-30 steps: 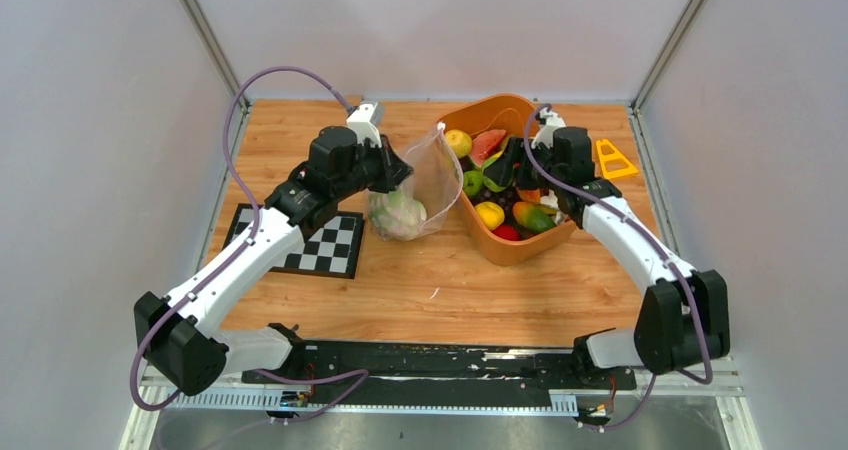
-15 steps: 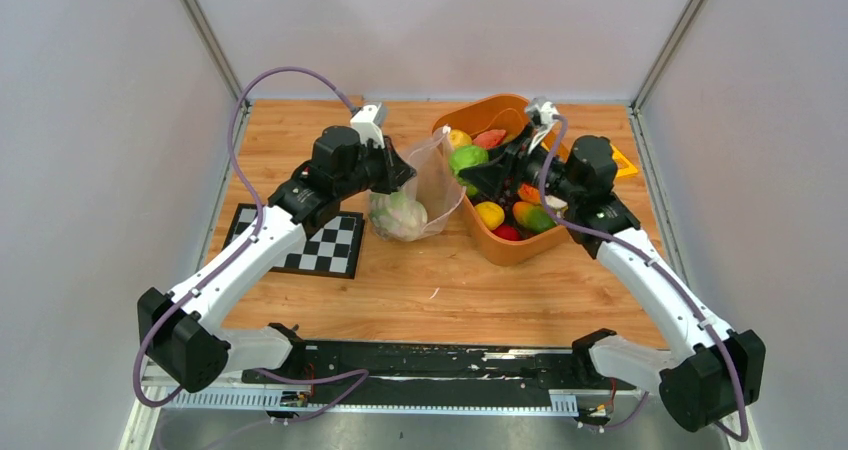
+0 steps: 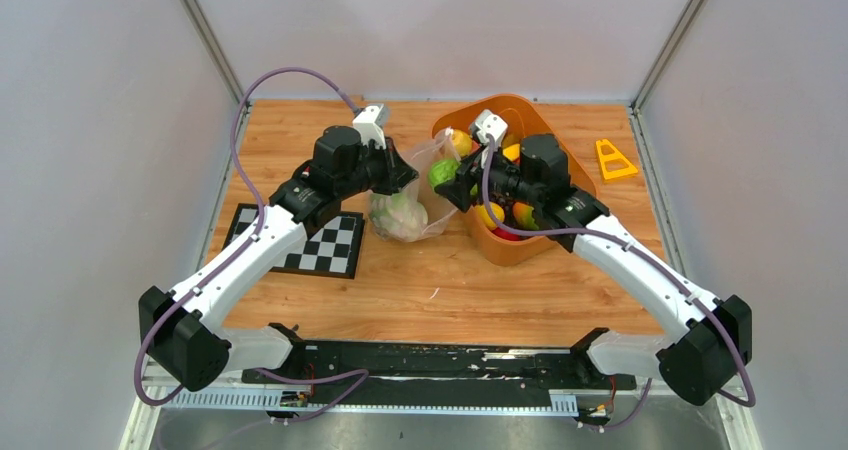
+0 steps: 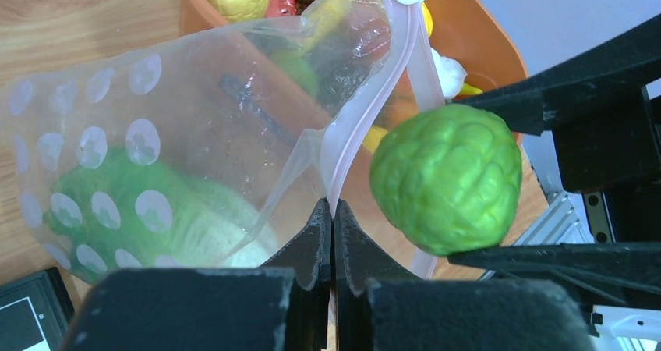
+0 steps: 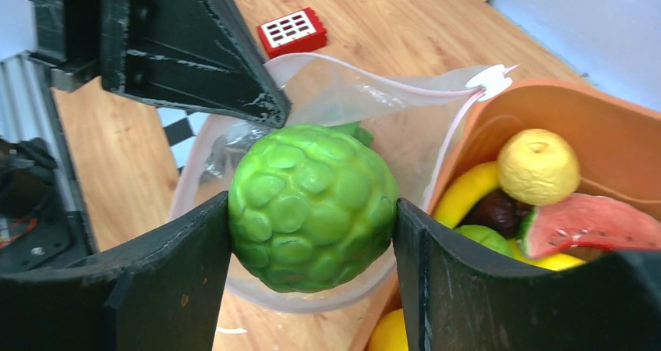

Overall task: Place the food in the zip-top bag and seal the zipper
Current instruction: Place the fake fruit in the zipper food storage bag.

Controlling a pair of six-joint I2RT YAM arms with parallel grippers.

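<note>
From above, the left claw (image 3: 402, 177) pinches shut on the bag (image 3: 428, 208), which stands on the table (image 3: 450, 290) beside the basket (image 3: 520, 107).

Left wrist: a cabbage (image 4: 117, 210) lies inside the bag.

Right wrist: the right claw (image 5: 312, 210) clamps a bumpy green fruit (image 5: 312, 187) at the bag's mouth. A lemon (image 5: 538, 166), banana (image 5: 464, 195) and watermelon (image 5: 592, 226) fill the basket.

My left gripper (image 4: 333, 210) pinches the rim of the clear dotted plastic bag (image 4: 156, 125); my right gripper (image 5: 312, 230) clamps a bumpy green toy fruit (image 5: 312, 187), arms converging
</note>
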